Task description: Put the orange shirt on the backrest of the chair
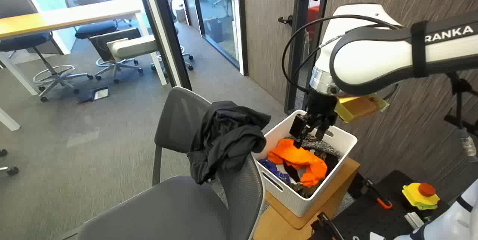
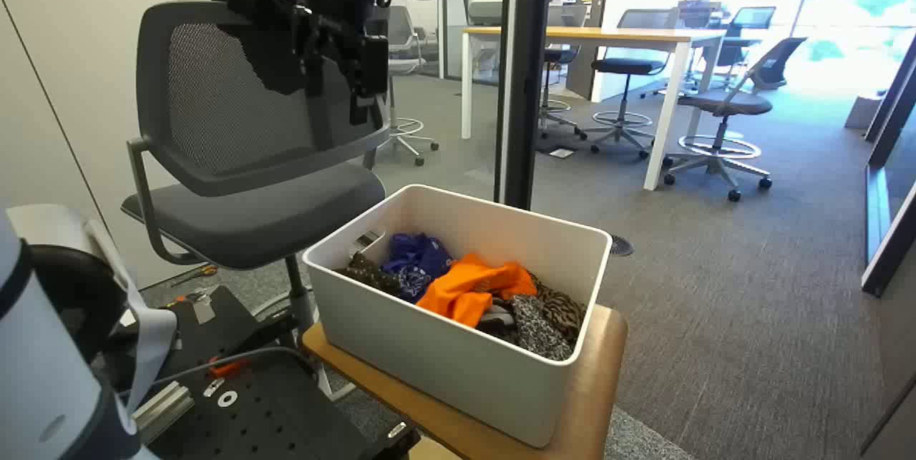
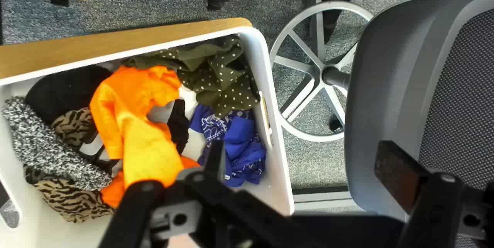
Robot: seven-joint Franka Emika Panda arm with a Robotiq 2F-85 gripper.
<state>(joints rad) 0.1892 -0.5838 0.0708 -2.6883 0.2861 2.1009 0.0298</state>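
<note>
Gripper [image 3: 303,157]: is hovering spread wide, pinching nothing.
Orange shirt [image 3: 137,132]: is lying in the white bin [image 2: 444,360], inside edges of the wooden counter [image 2: 595,374]; centring over a raised fold is probably serving best.
Backrest [image 2: 261,124]: is standing beyond one edge, bearing black cloth [image 1: 227,139].

In my wrist view I look down into a white bin [image 3: 270,190]. The orange shirt [image 3: 144,140] lies all crumpled inside. Next to it is a green cloth [image 3: 216,82] with white dots, and a blue cloth [image 3: 239,144] with white marks sits by the bin's wall. At the left end of my view are a speckled cloth [image 3: 54,151] and a tiger-stripe cloth [image 3: 65,198]. Just beside the bin is a gray chair [image 3: 374,105] with dark mesh [image 3: 459,97] and a round foot ring [image 3: 335,5]. My gripper [image 3: 303,167], its two fingers [image 3: 399,180] wide apart, blocks part of the bin, so I can't quite tell where the orange shirt ends.
</note>
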